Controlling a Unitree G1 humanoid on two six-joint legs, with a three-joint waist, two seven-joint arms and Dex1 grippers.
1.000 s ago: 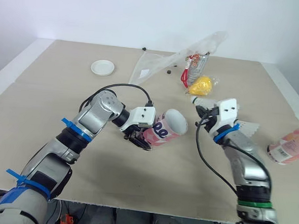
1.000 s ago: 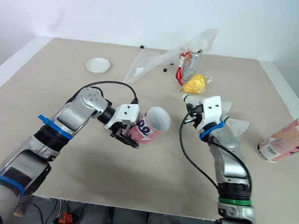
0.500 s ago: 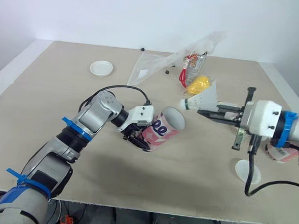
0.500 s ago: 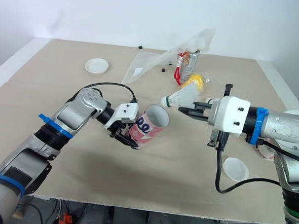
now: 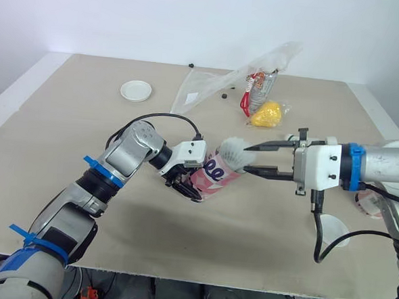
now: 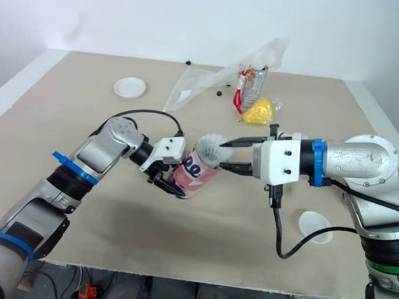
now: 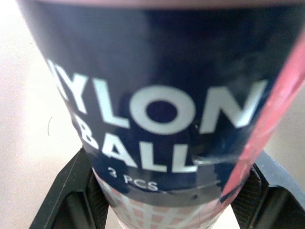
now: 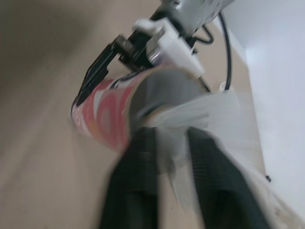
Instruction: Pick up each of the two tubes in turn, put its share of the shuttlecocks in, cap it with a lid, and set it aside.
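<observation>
Horizontally, right arm [image 5: 361, 166] aims parted jaws at left-held tube [image 5: 217, 173].

Our left arm [image 5: 128, 155] is silver-grey, ringed with blue cable ties [image 5: 93, 167]. Our right arm [image 5: 388, 161] is silver-grey too, with a blue band [image 5: 351, 167] at the wrist. We have a black cable [image 5: 167, 117] looping to each white wrist housing [image 5: 317, 169]. Our left gripper [image 5: 183, 188] and right gripper [image 5: 245, 159] each have two black fingers.
</observation>
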